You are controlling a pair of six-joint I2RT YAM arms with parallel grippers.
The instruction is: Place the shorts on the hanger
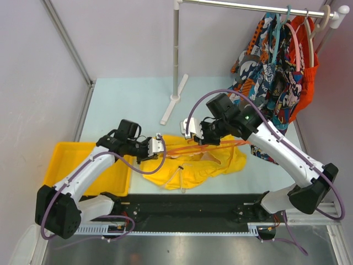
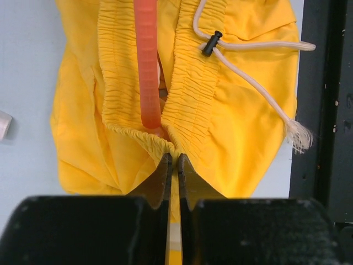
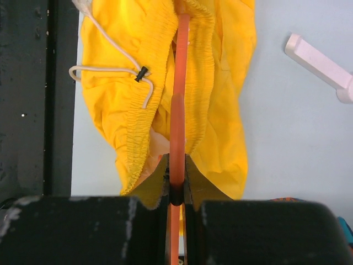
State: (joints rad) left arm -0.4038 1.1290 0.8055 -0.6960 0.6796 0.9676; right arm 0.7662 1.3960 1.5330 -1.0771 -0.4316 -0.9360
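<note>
The yellow shorts (image 1: pixel 220 163) lie crumpled on the table near the front edge. The orange hanger (image 1: pixel 231 143) lies across them, one end inside the waistband. My left gripper (image 1: pixel 164 148) is shut on the gathered elastic waistband; in the left wrist view (image 2: pixel 172 157) the hanger bar (image 2: pixel 146 66) ends inside the shorts (image 2: pixel 248 110) just ahead of the jaws. My right gripper (image 1: pixel 204 139) is shut on the hanger; in the right wrist view (image 3: pixel 176 161) the bar (image 3: pixel 177 110) runs from the jaws into the waist opening of the shorts (image 3: pixel 118 110). The pale drawstring (image 2: pixel 259 47) trails loose.
A yellow bin (image 1: pixel 60 165) sits at the left. A white clothes rack stands behind, its foot (image 1: pixel 174 99) on the table. Cartoon-print shorts (image 1: pixel 270 83) and an orange-red garment (image 1: pixel 309 72) hang at the right. A black rail (image 1: pixel 187 207) runs along the near edge.
</note>
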